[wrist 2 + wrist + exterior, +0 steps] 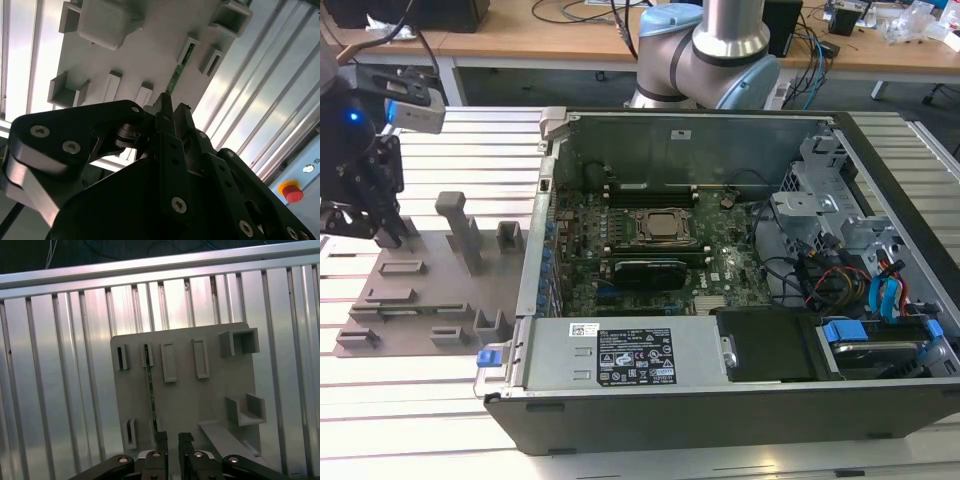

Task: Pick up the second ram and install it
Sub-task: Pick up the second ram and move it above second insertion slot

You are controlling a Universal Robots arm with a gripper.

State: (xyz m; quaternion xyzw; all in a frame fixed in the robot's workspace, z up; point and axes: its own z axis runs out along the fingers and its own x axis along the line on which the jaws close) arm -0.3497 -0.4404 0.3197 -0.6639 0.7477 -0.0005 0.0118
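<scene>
**Tool lining up over the second ram on the counter**

At the exterior view's left, I am hovering my tool over the gray holder plate, slightly parted and gripping nothing. The second ram is standing on edge in one of the plate's slots, just beside one fingertip in the first wrist view. I judge the gap needs centring over that thin edge. The open computer case is sitting at the right.

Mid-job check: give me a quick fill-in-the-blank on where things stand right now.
The second ram stands on edge in a ___ holder plate. Its board is ___. In the exterior view, the gripper hangs to that view's ___ of the computer case.
Missing words: grey; green; left.
</scene>
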